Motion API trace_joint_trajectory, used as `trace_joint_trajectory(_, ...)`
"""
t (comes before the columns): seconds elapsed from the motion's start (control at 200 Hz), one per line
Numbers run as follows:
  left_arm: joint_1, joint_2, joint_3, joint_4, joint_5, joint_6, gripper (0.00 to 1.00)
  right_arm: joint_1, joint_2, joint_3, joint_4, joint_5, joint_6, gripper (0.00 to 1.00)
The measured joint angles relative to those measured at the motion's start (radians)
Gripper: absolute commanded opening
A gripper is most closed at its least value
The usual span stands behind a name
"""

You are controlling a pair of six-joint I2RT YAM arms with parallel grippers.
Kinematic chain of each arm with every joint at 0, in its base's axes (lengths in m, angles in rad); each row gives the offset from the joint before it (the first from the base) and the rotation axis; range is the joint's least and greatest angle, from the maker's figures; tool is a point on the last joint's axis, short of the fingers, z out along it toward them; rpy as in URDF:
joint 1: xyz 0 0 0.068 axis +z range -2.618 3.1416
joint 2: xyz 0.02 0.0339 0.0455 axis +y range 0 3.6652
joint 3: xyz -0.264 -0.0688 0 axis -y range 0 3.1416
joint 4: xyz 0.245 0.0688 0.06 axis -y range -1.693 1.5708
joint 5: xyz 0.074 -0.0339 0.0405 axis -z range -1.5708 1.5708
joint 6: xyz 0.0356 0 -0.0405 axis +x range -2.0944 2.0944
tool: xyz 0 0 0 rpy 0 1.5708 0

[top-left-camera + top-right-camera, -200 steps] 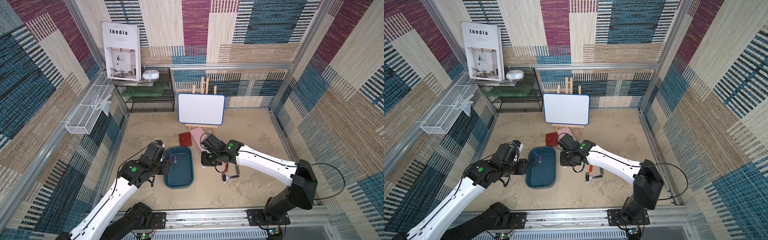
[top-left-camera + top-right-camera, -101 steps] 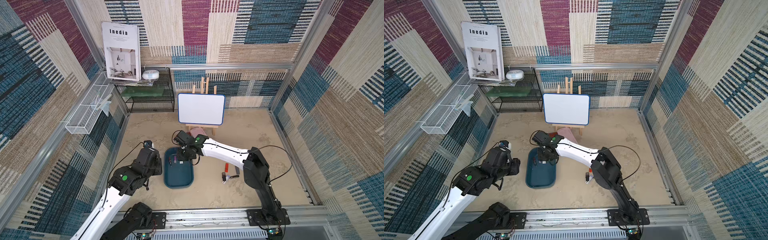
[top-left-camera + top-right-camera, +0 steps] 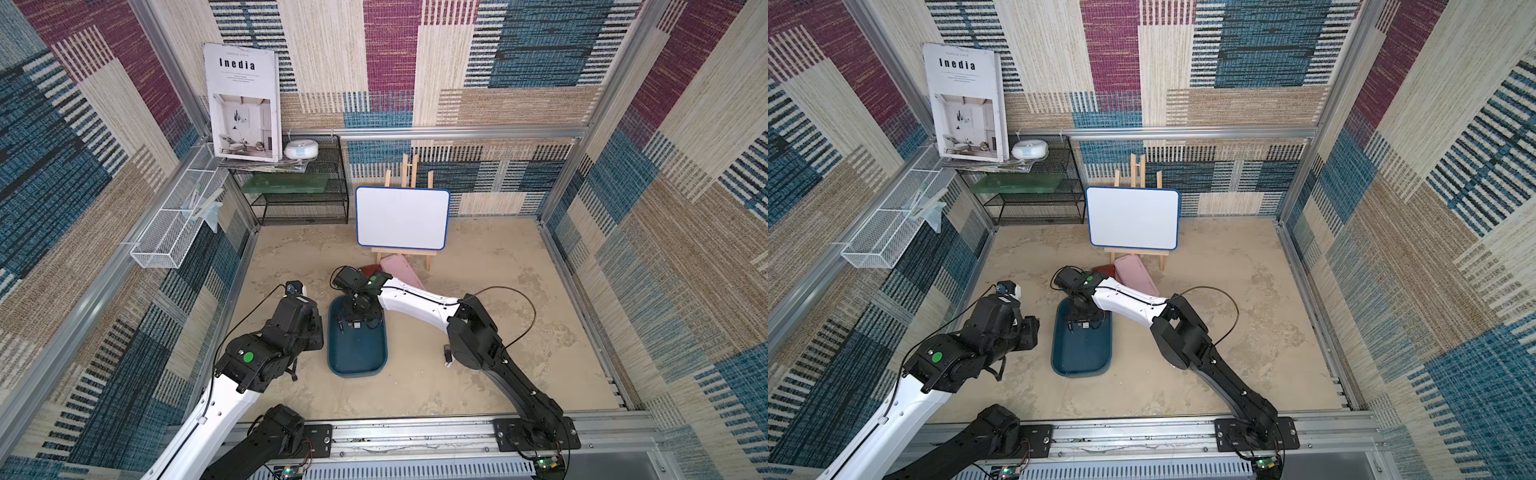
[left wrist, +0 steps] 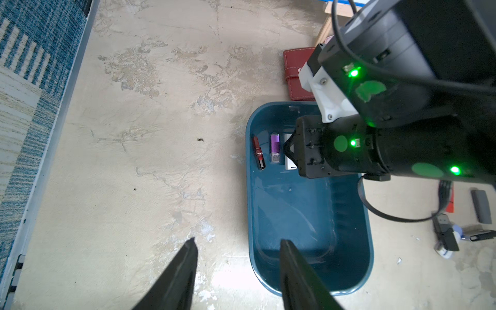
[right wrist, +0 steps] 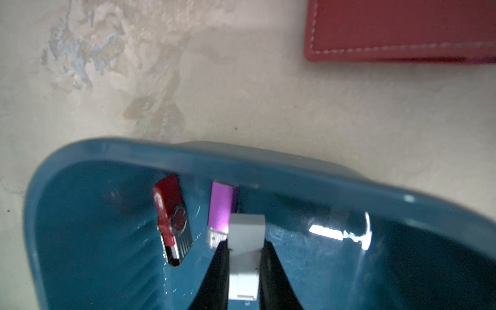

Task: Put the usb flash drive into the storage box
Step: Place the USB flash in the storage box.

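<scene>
You are looking down on a sandy surface (image 3: 498,299) where a whiteboard (image 3: 402,218) stands on its easel at 12 o'clock. The teal storage box (image 3: 357,357) lies at the centre, seen in both top views. Your right arm (image 3: 419,301) reaches in from 4 o'clock over the box's 12 o'clock end. Your left arm (image 3: 274,345) sits at the box's 9 o'clock side. A red wallet and a pink case (image 3: 399,270) rest just past the box at 12 and 1 o'clock. The left pincer (image 4: 238,240) has its jaws parted about halfway, with nothing between them. The right pincer (image 5: 244,243) is clamped on a white usb flash drive (image 5: 247,225), held inside the box's rim at the 12 o'clock end. You cannot tell whether that drive touches the box floor. Just beside it, toward 9 o'clock, a purple drive (image 4: 275,147) and a red drive (image 4: 258,153) lie in the box. More drives (image 4: 481,206) lie loose on the surface at the box's 3 o'clock.
</scene>
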Motion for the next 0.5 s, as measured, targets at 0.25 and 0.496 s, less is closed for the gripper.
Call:
trace_joint_trajectory(0.25, 0.000, 0.009, 0.000, 0.000, 0.001, 0.000, 0.54, -0.008, 0.027, 0.014, -0.018, 0.025, 0.007, 0.19)
trace_joint_trajectory(0.496, 0.000, 0.013, 0.000, 0.000, 0.004, 0.000, 0.55, -0.018, 0.036, 0.018, -0.018, 0.031, 0.012, 0.30)
